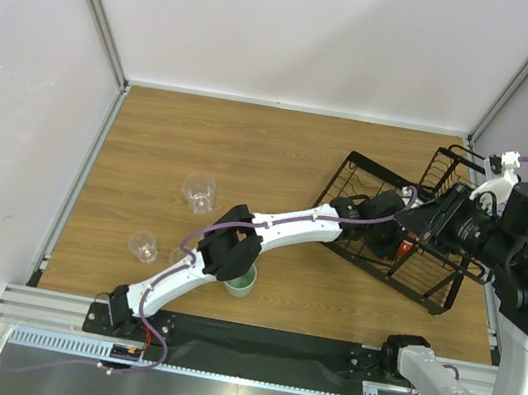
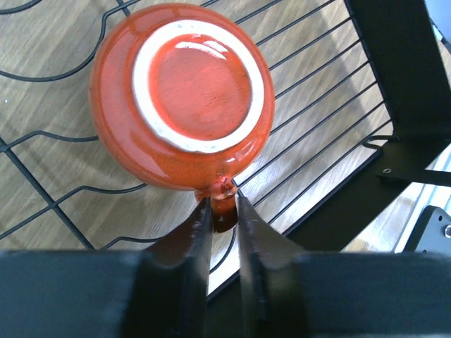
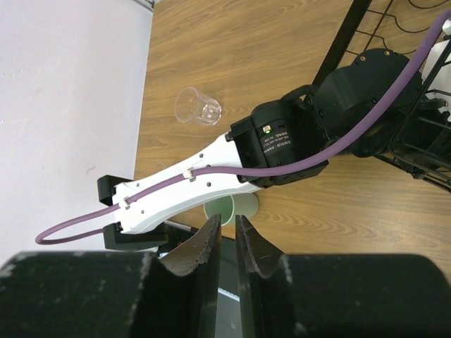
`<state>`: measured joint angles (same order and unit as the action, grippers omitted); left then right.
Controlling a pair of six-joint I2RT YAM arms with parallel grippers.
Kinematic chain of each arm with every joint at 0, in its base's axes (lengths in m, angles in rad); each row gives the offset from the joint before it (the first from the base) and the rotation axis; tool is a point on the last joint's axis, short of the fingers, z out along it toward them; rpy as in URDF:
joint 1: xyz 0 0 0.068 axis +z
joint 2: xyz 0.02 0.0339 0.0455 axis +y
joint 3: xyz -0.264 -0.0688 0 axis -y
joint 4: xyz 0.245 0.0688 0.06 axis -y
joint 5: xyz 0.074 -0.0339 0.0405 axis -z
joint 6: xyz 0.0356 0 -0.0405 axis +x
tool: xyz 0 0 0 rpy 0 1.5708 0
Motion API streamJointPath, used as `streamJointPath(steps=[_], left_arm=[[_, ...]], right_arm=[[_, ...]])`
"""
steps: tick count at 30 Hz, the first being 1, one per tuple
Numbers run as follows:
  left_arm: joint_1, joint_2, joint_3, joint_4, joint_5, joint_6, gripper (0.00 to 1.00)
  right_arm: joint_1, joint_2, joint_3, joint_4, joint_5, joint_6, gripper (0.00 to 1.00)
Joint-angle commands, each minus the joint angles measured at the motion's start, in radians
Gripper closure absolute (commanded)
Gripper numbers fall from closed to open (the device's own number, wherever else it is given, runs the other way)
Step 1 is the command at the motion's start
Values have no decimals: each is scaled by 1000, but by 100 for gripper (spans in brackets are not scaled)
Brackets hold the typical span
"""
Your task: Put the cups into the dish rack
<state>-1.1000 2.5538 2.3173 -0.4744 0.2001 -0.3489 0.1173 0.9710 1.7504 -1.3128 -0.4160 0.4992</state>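
L pincer [image 2: 222,201] clamped tight on handle of orange mug [image 2: 183,91]. Mug upside-down, base twd cam, over floor wires of dish rack [image 2: 317,98]. R pincer [image 3: 225,224] nearly closed, slim gap, nothing in it. Mint cup [image 1: 242,281] on desk [image 1: 280,160] beside L arm. Clear tumbler [image 1: 199,192] and second tumbler [image 1: 143,245] further left, well apart from rack.

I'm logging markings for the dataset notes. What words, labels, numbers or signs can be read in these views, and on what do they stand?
No text can be read in any view.
Sticker on the left arm: small print, too blurred to read.
Orange mug, underside: bare glaze, no mark.
Clear cup and green cup: no print visible.
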Motion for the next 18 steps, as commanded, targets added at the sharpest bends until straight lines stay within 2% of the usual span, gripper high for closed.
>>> streamJointPath(steps=[1,4,8,11,15,18], left_arm=[[-34,3,51,54,19,-5,70],[-28,-7,22,34,-2,4,53],[-12,-35,-15,42,-16,13,51],[11,-96,-116,95,-27,16,52],[55,-194,-325,195,8,8,52],[80,-268,-426,276,77,17,44]], right_arm=[[-4,-9,0,14,-7,-10,80],[-4,-11,0,15,-9,-7,80],[-5,-15,-12,30,-17,2,80],[-4,-18,-15,35,-20,7,80],[-5,-20,-17,38,-20,7,80],[-5,-20,-23,43,-21,9,80]])
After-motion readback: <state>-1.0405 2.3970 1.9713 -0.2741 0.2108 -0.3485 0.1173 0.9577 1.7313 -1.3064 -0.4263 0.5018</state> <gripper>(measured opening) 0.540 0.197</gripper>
